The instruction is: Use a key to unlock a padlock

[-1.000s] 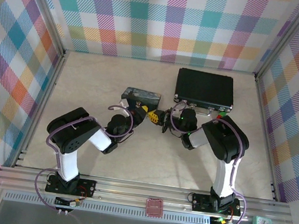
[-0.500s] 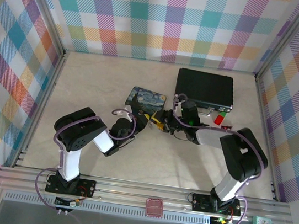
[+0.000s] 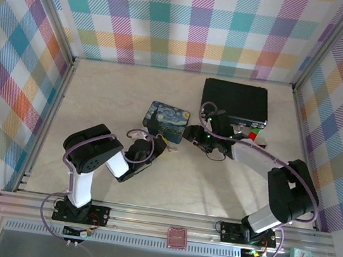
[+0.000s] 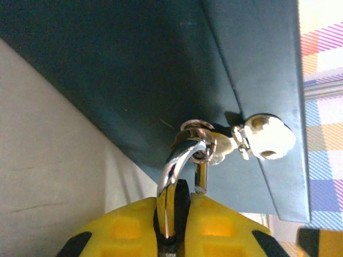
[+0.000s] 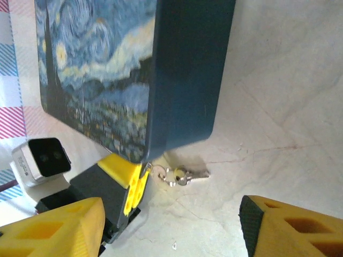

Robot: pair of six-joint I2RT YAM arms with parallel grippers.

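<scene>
**Inspector:** Whereabouts of the padlock [image 4: 174,171]?

**Assessor:** Found pinched between the yellow fingers of the left gripper [image 4: 172,206]. Body buried between the pads, chrome loop poking out. Pressed close against the dark side wall of the painted tin [image 5: 102,80], low over the table [image 5: 278,107].

**Inspector:** And the right gripper [image 5: 171,214]?

**Assessor:** Seen spread wide, holding nothing, facing the tin's corner and the keys [image 5: 182,175].

**Inspector:** Position of the keys?

**Assessor:** Observed on a small ring just beside the left fingers, at table level by the tin's corner. Cannot tell whether hooked onto the loop or merely touching.

**Inspector:** Handling?

**Assessor:** Judged tiny, light and rigid. Smooth plating, so likely to slip or twist in the pads under a turning load. Recommend clamping the body flat, never the loop, with the keyhole left exposed. Recommend taking a key by its round head, not the thin blade.

**Inspector:** Obstructions?

**Assessor:** Noted the tin crowding the lock, leaving little room for a second pair of fingers. Noted a black case [image 3: 235,100] to the right of the tin, not touching it, with a small red-and-green item [image 3: 253,135] at its front. Advise drawing the lock clear of the tin before any turning.
</scene>
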